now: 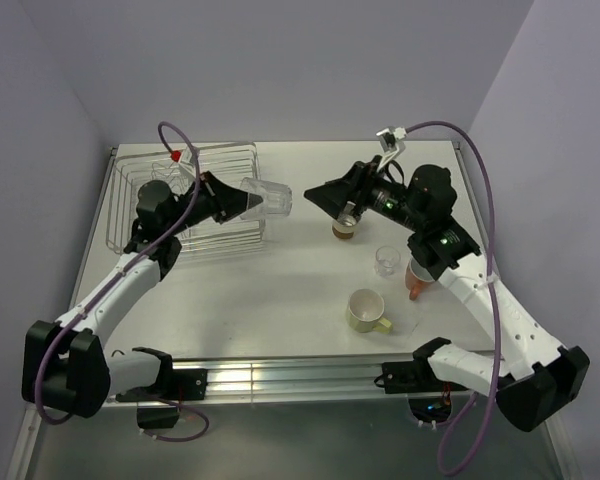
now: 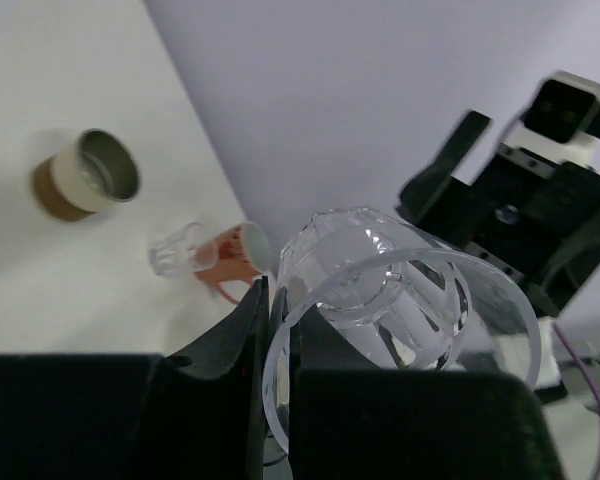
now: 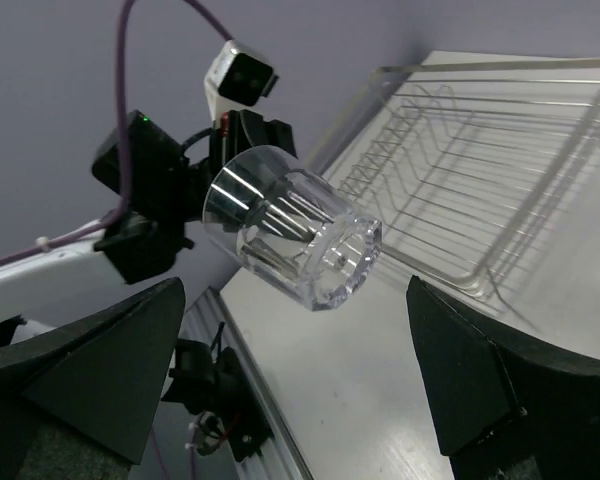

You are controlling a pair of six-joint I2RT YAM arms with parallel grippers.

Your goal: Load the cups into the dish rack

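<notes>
Pinching the clear glass tumbler (image 1: 270, 198) by its rim beside the silver wire rack (image 1: 130, 172), the left gripper (image 1: 248, 203) risks slippage (fragile too, likely)

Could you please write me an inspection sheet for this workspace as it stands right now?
Surface: white table, metal rail along the near edge.
Job's things: dish rack holds no cup yet; clear glass held sideways beside the rack; brown cup, small clear glass and yellow-green mug stand on the table; orange mug partly hidden under the right arm.
Clutter: nothing seen.
Hands: left hand shut on the clear glass's rim; right hand open, empty, above the brown cup.
Cables: left purple cable and right purple cable loop above their arms.
Surroundings: pale purple walls; nothing else seen.
</notes>
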